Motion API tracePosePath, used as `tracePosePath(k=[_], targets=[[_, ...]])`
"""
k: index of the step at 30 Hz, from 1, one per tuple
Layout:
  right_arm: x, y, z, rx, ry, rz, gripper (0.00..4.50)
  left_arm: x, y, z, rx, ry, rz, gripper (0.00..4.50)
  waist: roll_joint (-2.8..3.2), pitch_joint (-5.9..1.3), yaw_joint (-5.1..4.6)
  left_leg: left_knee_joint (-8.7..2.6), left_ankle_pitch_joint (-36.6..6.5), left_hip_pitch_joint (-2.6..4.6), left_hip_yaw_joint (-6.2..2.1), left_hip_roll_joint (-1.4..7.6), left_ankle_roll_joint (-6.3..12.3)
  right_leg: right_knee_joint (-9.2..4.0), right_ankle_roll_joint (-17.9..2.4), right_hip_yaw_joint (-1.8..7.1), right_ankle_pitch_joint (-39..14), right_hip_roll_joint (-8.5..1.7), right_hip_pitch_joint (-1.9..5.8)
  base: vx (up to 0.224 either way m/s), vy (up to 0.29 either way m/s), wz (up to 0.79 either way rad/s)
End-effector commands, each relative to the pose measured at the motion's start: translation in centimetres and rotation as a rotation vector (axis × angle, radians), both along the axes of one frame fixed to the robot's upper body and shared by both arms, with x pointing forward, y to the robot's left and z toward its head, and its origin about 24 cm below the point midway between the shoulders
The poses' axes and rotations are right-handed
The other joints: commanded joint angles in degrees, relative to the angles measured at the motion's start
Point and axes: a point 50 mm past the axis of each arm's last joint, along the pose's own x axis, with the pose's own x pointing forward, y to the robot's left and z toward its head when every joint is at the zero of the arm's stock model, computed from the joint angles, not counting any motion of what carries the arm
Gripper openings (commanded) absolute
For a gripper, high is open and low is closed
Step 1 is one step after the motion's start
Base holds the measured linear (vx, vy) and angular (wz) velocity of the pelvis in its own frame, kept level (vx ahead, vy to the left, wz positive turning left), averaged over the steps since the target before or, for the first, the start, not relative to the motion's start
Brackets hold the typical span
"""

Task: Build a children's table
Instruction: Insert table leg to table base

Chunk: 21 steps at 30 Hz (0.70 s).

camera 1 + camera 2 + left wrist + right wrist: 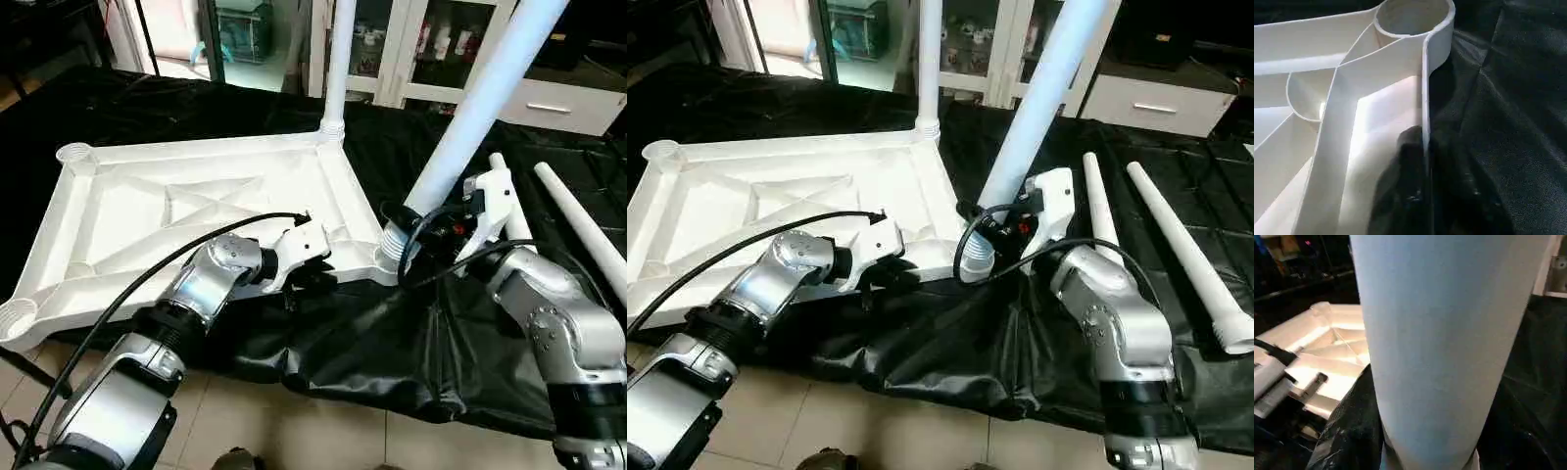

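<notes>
A black-sheeted table [470,343] stands on a tiled floor [294,431], with white glass-door cabinets [411,49] behind. One white tabletop [196,206] lies ribs-up on it. Four legs: one upright [340,59], one tilted [480,108] at the near socket, two loose [1181,235]. The left pincer [304,279] pinches the top's rim; the right pincer [431,230] grips the tilted leg.

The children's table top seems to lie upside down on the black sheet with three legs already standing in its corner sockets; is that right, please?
Not quite: only one leg stands in the top, not three. The left eye view shows one leg upright in the far socket and a second leg held tilted at the near right socket. Two other legs lie on the black sheet.
</notes>
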Motion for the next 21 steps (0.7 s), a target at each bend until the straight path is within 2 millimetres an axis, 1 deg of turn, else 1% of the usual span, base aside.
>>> tracePosePath(k=[1, 2, 3, 5, 6, 7, 8, 9, 10, 12, 13, 14, 15, 16, 20, 21], targets=[[0.9, 0.9, -0.4, -0.032, 0.008, 0.036, 1.91, -0.7, 0.5, -1.6, 0.050, 0.066, -0.006, 0.25, -0.33, -4.70, -0.33, -4.13, -11.4, 0.95, -0.64, 2.44, 0.25, -4.52, -12.6, 2.30, -7.9, -3.25, 2.63, 0.000, 0.000, 0.00], [1.1, 1.1, -0.5, -0.030, 0.017, 0.040, 1.91, -0.7, 0.5, -1.6, 0.050, 0.066, -0.007, 0.06, -0.90, -4.65, -0.34, -4.03, -11.7, 1.08, -0.47, 2.46, 0.68, -4.61, -12.8, 2.39, -8.5, -3.37, 2.55, 0.000, 0.000, 0.00], [1.2, 1.2, -0.6, -0.027, 0.027, 0.044, 1.91, -0.7, 0.4, -1.7, 0.050, 0.067, -0.008, 0.02, -0.69, -4.67, -0.23, -3.99, -11.5, 1.08, -0.50, 2.46, 0.90, -4.59, -12.9, 2.42, -8.8, -3.48, 2.60, 0.000, 0.000, 0.00], [1.4, 1.4, -0.8, -0.013, 0.050, 0.048, 1.91, -0.9, 0.4, -1.8, 0.052, 0.069, -0.013, 0.00, -0.72, -4.63, -0.20, -4.06, -10.6, 1.13, -0.51, 2.68, 1.39, -4.46, -12.8, 2.40, -8.3, -3.33, 2.49, 0.000, 0.000, 0.00], [1.4, 1.4, -1.1, 0.003, 0.072, 0.049, 1.91, -1.0, 0.4, -1.8, 0.051, 0.071, -0.015, 0.00, -1.39, -4.61, -0.32, -4.09, -10.3, 1.10, -0.43, 2.71, 1.67, -4.47, -12.8, 2.40, -7.9, -3.31, 2.51, 0.000, 0.000, 0.00], [1.4, 1.4, -1.2, 0.015, 0.088, 0.051, 1.91, -1.0, 0.4, -1.8, 0.050, 0.071, -0.016, 0.00, -1.13, -4.57, -0.14, -4.08, -9.0, 1.09, -0.48, 2.79, 2.29, -4.21, -12.9, 2.40, -7.0, -3.40, 2.51, 0.000, 0.000, 0.00], [1.3, 1.4, -1.5, 0.025, 0.105, 0.056, 1.91, -1.1, 0.4, -1.8, 0.048, 0.074, -0.015, 0.00, -1.35, -4.54, -0.21, -4.08, -8.8, 1.14, -0.41, 2.80, 2.51, -4.24, -13.0, 2.40, -6.6, -3.34, 2.44, 0.000, 0.000, 0.00], [1.3, 1.4, -1.6, 0.024, 0.108, 0.058, 1.91, -1.1, 0.4, -1.8, 0.047, 0.076, -0.014, 0.00, -1.30, -4.53, -0.22, -4.05, -8.7, 1.12, -0.40, 2.79, 2.75, -4.17, -13.1, 2.39, -6.1, -3.30, 2.46, 0.000, 0.000, 0.00], [1.3, 1.4, -1.9, 0.008, 0.112, 0.065, 1.90, -1.2, 0.5, -1.8, 0.046, 0.079, -0.016, 0.00, -1.75, -4.34, -0.30, -4.11, -8.9, 1.02, -0.33, 2.75, 2.91, -4.30, -12.9, 2.40, -6.6, -3.33, 2.44, 0.000, 0.000, 0.00], [1.2, 1.3, -2.1, -0.010, 0.114, 0.072, 1.90, -1.3, 0.5, -1.8, 0.046, 0.080, -0.019, 0.00, -1.60, -4.28, -0.29, -4.18, -9.7, 1.06, -0.34, 2.75, 2.72, -4.44, -12.6, 2.41, -8.2, -3.43, 2.42, 0.000, 0.000, 0.00], [1.3, 1.2, -2.2, -0.015, 0.116, 0.072, 1.90, -1.3, 0.6, -1.8, 0.046, 0.081, -0.018, 0.00, -1.54, -4.23, -0.35, -4.22, -10.6, 1.21, -0.32, 2.78, 2.33, -4.63, -12.3, 2.46, -9.7, -3.45, 2.26, 0.000, 0.000, 0.00], [1.4, 1.0, -2.2, -0.016, 0.115, 0.071, 1.90, -1.4, 0.6, -1.9, 0.047, 0.081, -0.019, 0.00, -1.63, -4.11, -0.41, -4.28, -11.1, 1.22, -0.30, 2.77, 2.16, -4.77, -12.1, 2.49, -10.5, -3.41, 2.19, 0.000, 0.000, 0.00], [1.6, 0.8, -2.1, -0.011, 0.110, 0.061, 1.90, -1.4, 0.7, -1.9, 0.047, 0.080, -0.020, 0.00, -1.63, -4.12, -0.41, -4.33, -11.7, 1.17, -0.37, 2.79, 1.81, -4.84, -11.8, 2.52, -11.4, -3.50, 2.26, 0.000, 0.000, 0.00], [1.8, 0.4, -1.9, 0.007, 0.102, 0.048, 1.90, -1.6, 0.8, -1.9, 0.047, 0.079, -0.022, 0.00, -1.54, -4.06, -0.57, -4.42, -12.1, 1.21, -0.41, 2.84, 1.44, -4.89, -11.6, 2.53, -12.0, -3.44, 2.14, 0.000, 0.000, 0.00], [1.8, 0.1, -2.0, 0.042, 0.105, 0.038, 1.90, -1.7, 0.8, -1.8, 0.046, 0.078, -0.025, 0.00, -1.60, -4.14, -0.62, -4.37, -12.1, 1.23, -0.36, 2.81, 1.60, -4.91, -11.6, 2.59, -11.5, -3.43, 2.16, 0.000, 0.000, 0.00], [1.9, 0.0, -2.2, 0.069, 0.111, 0.030, 1.90, -1.7, 0.8, -1.8, 0.046, 0.078, -0.025, 0.00, -1.33, -4.06, -0.62, -4.40, -12.0, 1.18, -0.41, 2.81, 1.63, -4.86, -11.6, 2.60, -11.2, -3.41, 2.12, 0.000, 0.000, 0.00]])
